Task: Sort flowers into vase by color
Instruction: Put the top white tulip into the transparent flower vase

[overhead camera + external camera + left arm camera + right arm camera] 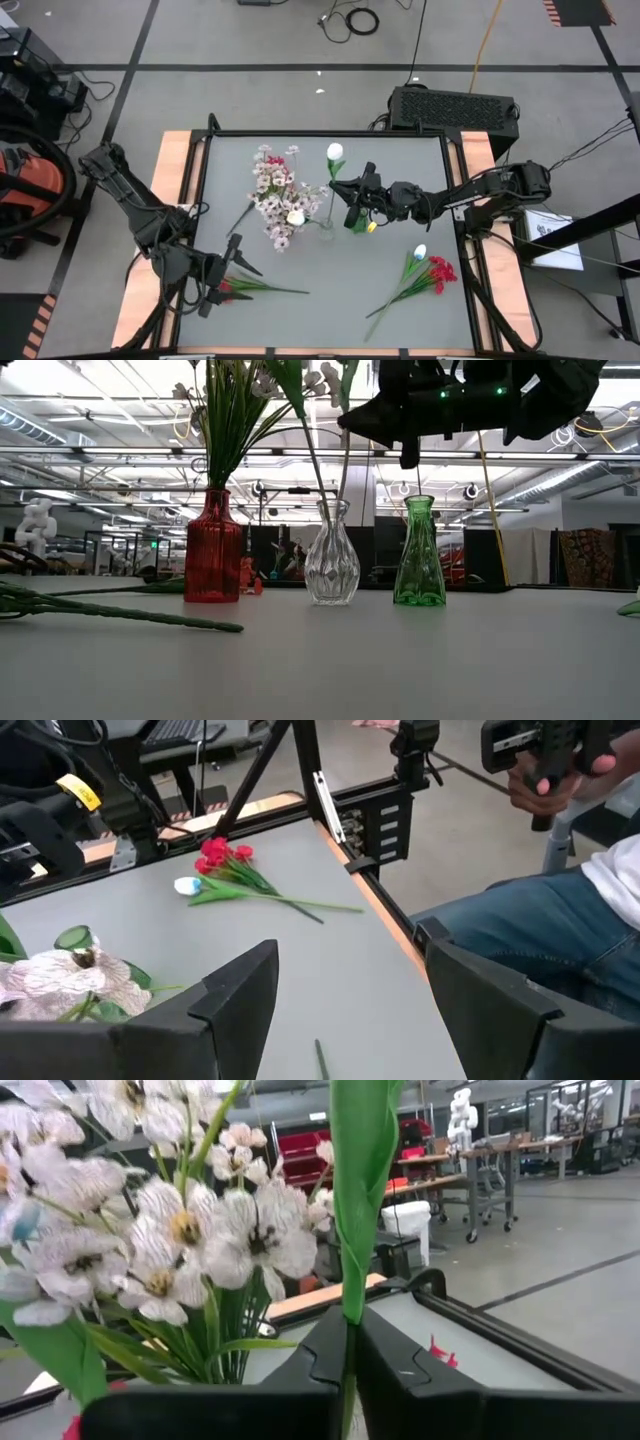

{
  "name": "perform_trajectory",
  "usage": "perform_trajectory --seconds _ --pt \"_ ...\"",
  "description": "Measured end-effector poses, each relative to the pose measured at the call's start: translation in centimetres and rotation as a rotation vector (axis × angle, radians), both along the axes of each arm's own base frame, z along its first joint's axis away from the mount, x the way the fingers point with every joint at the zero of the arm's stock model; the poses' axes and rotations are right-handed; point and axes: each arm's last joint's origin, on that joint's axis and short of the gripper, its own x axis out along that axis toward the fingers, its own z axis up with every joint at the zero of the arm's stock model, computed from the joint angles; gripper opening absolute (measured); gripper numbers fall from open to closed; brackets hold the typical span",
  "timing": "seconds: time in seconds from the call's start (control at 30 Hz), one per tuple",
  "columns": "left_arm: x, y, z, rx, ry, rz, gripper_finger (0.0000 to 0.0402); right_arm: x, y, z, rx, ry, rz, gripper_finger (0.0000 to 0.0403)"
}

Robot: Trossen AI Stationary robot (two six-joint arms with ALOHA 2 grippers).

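At about eight o'clock on the grey worktop, the left pincer hangs with its fingers spread and nothing between them, just over a red sprig lying flat. Near the centre, toward eleven o'clock, a red vase carries a thick bunch of pinkish-white blossoms. Next to it a clear vase holds a white bud on a long stem. A green vase stands just right of that. Above the green vase the right pincer is clenched on a green stem, which rises straight up between its fingers in the right wrist view. At about four o'clock a loose bundle of red blooms and a white bud lies on the worktop. In the left wrist view a person's hand shows beyond the worktop's edge.
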Motion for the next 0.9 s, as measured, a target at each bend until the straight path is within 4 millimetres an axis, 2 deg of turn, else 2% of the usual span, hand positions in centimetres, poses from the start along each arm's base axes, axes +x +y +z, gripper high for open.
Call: perform_trajectory --seconds 0.57,0.73,0.9 --pt "0.6 -0.7 -1.0 0.017 0.038 0.008 0.0257 0.1 0.8 -0.4 0.102 0.009 0.083 0.0158" --pt "0.6 -0.6 -1.1 0.002 0.055 0.019 0.0257 -0.2 1.1 -0.5 0.110 0.065 0.094 0.0193" --pt "0.6 -0.6 -1.3 -0.017 0.084 0.038 0.0257 -1.6 1.2 1.0 0.138 0.108 0.097 0.0229"
